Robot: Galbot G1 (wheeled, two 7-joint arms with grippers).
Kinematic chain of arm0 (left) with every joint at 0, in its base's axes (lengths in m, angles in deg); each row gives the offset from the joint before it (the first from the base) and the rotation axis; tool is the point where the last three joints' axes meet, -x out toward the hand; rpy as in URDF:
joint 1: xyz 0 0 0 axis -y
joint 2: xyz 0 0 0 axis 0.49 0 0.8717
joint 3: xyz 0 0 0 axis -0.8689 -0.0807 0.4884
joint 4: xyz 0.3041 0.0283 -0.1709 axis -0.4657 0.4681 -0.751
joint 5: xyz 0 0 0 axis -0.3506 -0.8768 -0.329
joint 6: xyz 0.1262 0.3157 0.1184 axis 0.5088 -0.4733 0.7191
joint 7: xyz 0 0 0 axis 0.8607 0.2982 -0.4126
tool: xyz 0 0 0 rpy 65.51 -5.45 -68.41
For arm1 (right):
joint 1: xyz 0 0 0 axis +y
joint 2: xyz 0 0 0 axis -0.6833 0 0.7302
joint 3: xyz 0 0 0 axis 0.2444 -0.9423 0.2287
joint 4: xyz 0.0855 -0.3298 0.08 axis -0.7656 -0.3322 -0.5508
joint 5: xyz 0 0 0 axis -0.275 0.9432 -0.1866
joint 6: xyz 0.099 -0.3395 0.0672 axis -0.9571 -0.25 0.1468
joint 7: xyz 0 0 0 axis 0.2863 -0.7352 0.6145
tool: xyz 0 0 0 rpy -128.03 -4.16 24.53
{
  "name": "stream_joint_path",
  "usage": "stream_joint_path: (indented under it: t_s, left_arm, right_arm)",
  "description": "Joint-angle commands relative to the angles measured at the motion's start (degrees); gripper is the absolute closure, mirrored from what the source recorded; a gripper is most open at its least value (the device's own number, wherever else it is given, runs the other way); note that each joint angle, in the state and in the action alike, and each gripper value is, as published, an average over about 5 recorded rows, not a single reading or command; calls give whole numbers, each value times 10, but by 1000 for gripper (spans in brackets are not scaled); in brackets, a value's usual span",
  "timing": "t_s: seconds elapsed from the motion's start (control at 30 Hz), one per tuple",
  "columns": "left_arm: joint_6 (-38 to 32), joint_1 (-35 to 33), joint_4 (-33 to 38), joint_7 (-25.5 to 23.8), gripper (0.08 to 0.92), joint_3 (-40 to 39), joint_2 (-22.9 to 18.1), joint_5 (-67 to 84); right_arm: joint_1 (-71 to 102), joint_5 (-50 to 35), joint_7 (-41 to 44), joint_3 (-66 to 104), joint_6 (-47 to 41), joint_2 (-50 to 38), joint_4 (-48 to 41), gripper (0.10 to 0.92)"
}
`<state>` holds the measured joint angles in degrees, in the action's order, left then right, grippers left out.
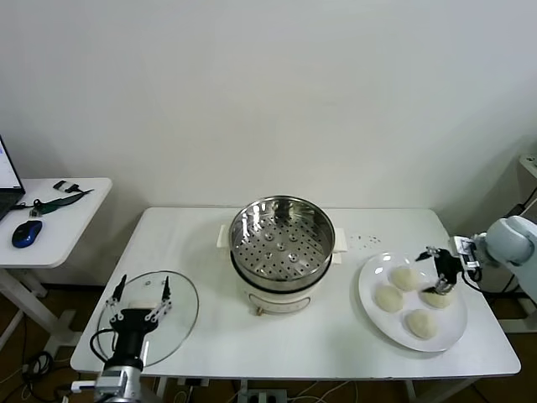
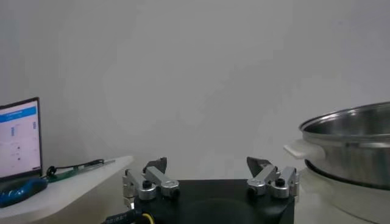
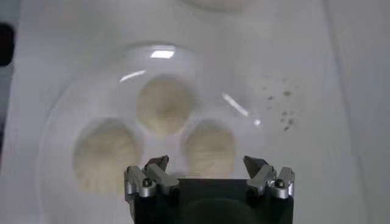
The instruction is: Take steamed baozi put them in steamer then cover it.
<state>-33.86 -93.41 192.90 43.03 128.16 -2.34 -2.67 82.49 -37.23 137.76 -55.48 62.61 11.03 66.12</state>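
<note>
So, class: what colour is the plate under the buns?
White; the plate shows best in the head view, under four cream buns.

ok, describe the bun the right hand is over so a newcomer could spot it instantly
Start at the steel steamer mid-table, then go to the white plate on its right, which holds four buns. The right hand, open, hovers over the bun nearest the table's right edge. Its three neighbours lie uncovered; this one is partly hidden under the fingers.

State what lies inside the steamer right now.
Only the steamer's perforated tray shows inside; no baozi yet. All four baozi sit on the white plate. Whatever lies beneath the tray is hidden.
</note>
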Motion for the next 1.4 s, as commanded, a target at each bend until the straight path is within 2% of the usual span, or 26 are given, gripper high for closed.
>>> stream_joint_path:
  t_s: [0.03,0.43,1.07,1.4]
  left_arm:
    - [6,2,-3,1,177,4,-1,2]
    - [7,3,-6,2,177,10,-1,0]
    - [4,0,-13,3,177,16,-2,1]
    - [3,-1,-14,3,177,18,-2,1]
  right_arm:
    - [-94,42,32,-108,7,52,-84,203]
    - [-78,65,16,-83,14,137,-136,203]
    - [-67,101,14,-70,30,176,-170,203]
    - [-68,105,28,-65,46,174,-172,292]
